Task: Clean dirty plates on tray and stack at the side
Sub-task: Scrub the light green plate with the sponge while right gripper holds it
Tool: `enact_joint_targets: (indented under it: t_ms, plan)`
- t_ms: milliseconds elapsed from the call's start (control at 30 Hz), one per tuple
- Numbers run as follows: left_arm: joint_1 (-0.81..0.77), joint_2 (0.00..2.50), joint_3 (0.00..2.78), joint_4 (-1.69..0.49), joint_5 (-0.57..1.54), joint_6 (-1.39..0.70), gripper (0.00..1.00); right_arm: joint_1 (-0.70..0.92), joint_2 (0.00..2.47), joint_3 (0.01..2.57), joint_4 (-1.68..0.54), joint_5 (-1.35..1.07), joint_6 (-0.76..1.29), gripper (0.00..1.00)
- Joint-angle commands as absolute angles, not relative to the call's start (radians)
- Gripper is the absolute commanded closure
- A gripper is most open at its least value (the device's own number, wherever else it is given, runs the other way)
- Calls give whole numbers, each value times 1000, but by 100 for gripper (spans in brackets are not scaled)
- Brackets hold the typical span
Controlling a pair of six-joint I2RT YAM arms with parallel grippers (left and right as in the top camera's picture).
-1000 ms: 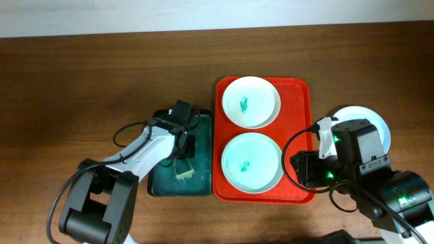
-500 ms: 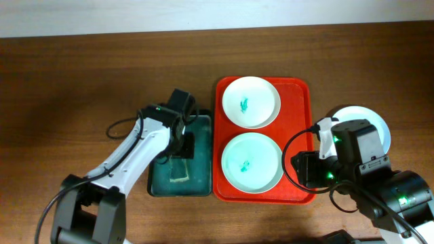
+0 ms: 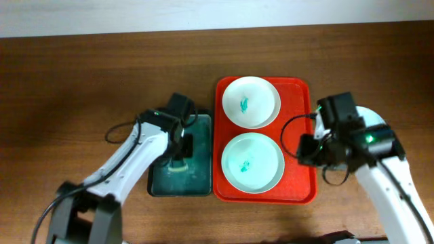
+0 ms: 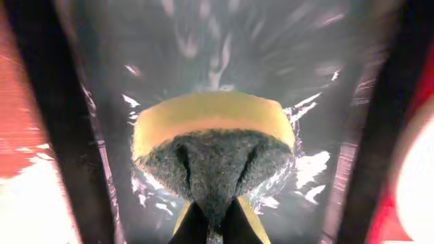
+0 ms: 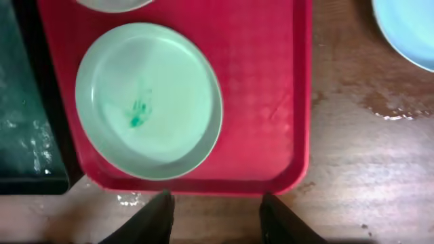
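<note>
From overhead, the left gripper [image 3: 182, 148] reaches down into the dark green tray [image 3: 163, 184], right at one yellow sponge [image 3: 178, 166]; how wide it stands cannot be told from here. The red tray [image 3: 298, 102] lies mid-tabletop [image 3: 81, 81] with its long axis running away from the robot, its left rim just beside the green tray and parallel to it. Two plates sit on it in a line along that axis: the white plate [image 3: 252, 102] at the far end and the pale green plate [image 3: 252, 161] at the near end. Each has one teal smear. The right arm [image 3: 352, 139] hangs over the red tray's right rim.

In the left wrist view, the gripper is pinched shut on the sponge's dark scouring face, which bulges around the fingers. The green tray's floor is wet and glinting.

In the right wrist view, the right gripper [image 5: 217, 220] is part open and holds nothing, hovering over bare wood just off the red tray's near rim. The green plate lies flat in the tray and a sliver of the white plate shows at the top edge. The pale blue plate [image 5: 407, 30] is on the tabletop, well clear of the tray's right side. That makes three plates.
</note>
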State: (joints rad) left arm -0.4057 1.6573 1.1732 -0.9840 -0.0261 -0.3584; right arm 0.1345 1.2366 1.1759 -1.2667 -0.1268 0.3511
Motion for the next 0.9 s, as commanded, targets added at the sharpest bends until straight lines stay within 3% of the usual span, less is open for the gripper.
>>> enact_joint_targets:
  t_ms: [0,67,200,433,633,700,867]
  plan:
    - [-406,1565,1272,-1026,-18,-334,100,27,1377,1172,-1255,-308,130,57]
    - [-406,1546,1280,-1025,7,-334,100,9,1480,1169,-1226,-304,127,57]
    - [-406,1542,1279,-1008,113,-312,100,41,1602,1086,-967,-303,82,57]
    - [-407,1542,1279,-1001,113,-297,100,72,1607,834,-684,-321,113,58]
    - [-515,1551,1278,-925,113,-298,100,88,1606,746,-589,-337,172,88]
    - [-570,1573,1278,-889,113,-303,100,88,1605,746,-587,-336,210,94]
    - [-667,1721,1278,-760,266,-397,100,88,1605,746,-594,-337,223,96]
